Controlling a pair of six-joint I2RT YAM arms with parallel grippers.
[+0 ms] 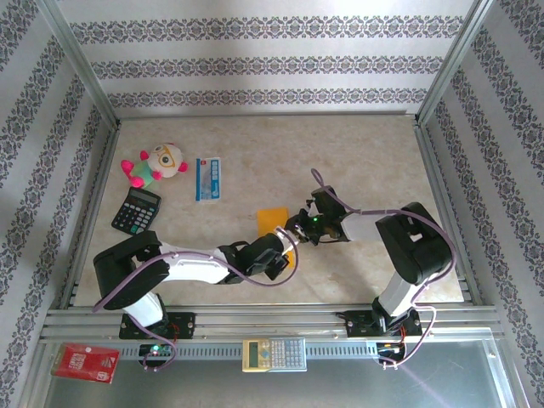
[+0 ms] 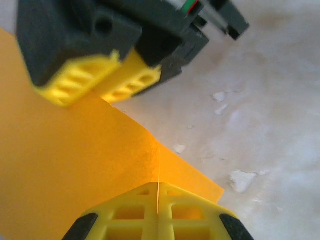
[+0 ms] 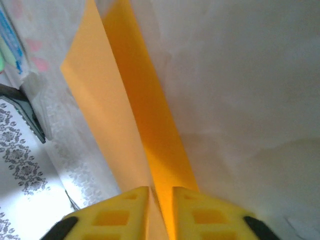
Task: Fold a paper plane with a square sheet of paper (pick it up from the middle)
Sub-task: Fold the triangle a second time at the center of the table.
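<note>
**No legible writing from my station**

I can read no word or number anywhere on my feeds. In the overhead view, the blue-and-white rectangular packet [image 1: 208, 179] carries rows of print, too small for me to make out. The black plastic calculator [image 1: 136, 211] and the cream calculator [image 1: 274, 354] on the metal rail show key grids whose markings blur. The flat red packet [image 1: 85, 362] bears white marks that I cannot decipher.

Bright, diffuse, even light; faint soft shadows on the table [image 1: 374, 153]. Wrist views soft-focused, near fingertips [image 2: 130, 220] blurred.
</note>
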